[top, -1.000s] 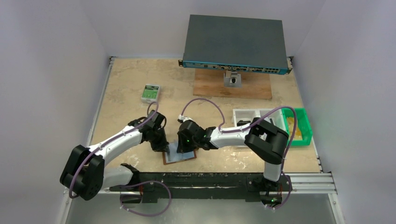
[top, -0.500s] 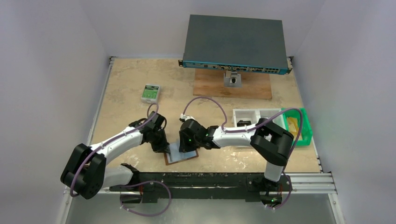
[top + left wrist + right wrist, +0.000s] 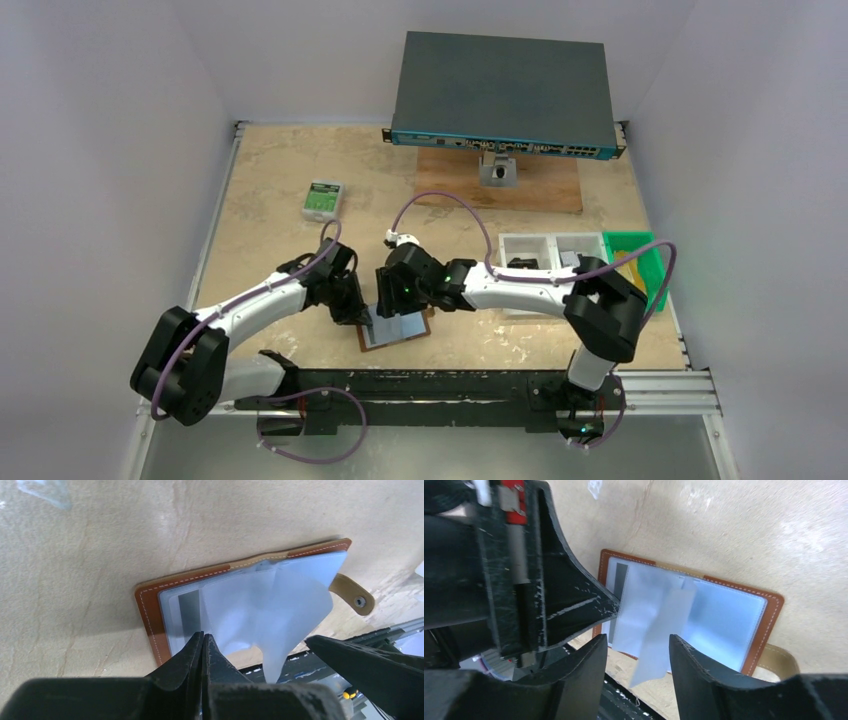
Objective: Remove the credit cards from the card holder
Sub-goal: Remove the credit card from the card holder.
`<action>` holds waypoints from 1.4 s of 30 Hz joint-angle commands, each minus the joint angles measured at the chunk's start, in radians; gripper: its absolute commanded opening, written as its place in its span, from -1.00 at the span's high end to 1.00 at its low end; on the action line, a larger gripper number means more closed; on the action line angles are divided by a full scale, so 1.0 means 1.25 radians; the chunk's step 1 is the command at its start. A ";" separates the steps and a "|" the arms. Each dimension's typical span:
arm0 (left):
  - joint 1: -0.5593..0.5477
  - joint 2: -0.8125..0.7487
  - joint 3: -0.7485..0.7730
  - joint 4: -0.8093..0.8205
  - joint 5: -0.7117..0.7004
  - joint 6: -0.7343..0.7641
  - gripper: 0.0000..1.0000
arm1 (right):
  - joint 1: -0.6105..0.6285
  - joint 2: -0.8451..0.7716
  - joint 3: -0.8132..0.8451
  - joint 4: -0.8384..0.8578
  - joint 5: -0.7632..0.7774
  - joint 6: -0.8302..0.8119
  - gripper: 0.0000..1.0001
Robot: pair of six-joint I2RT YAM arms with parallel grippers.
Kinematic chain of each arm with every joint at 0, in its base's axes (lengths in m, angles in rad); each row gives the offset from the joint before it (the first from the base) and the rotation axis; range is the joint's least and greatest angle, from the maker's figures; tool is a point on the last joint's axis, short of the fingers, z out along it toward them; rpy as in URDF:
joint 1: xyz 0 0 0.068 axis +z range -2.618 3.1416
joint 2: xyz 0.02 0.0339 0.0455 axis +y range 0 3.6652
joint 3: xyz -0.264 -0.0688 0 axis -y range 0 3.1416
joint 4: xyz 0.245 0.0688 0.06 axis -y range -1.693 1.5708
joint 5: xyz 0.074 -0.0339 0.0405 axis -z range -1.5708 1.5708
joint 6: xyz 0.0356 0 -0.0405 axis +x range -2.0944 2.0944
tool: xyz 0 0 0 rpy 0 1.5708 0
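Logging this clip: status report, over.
Left gripper shut, tips on open card holder. Right gripper open over its clear sleeves. Nothing in the way.

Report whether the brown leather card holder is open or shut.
Open: the brown leather card holder lies spread flat, pale inner sleeves exposed, snap tab unfastened.

Desk (image 3: 270, 165): beige, marbled top.
Switch (image 3: 500, 85): dark grey network unit at the desk's far edge, right of centre.
Board (image 3: 545, 190): wooden, below the switch's front, carrying a small grey block (image 3: 497, 172).
Box (image 3: 322, 200): green-and-white, left half, alone.
Tray (image 3: 520, 245): white, compartmented, near the right edge.
Bin (image 3: 652, 262): green, just beside the tray.
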 commanded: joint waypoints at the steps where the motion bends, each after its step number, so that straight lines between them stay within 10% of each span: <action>1: -0.003 -0.020 -0.006 0.061 0.052 -0.002 1.00 | -0.003 -0.061 0.046 -0.081 0.084 0.007 0.01; 42: -0.153 0.292 0.213 0.119 0.083 -0.030 0.88 | -0.050 -0.264 -0.105 -0.158 0.181 0.041 -0.01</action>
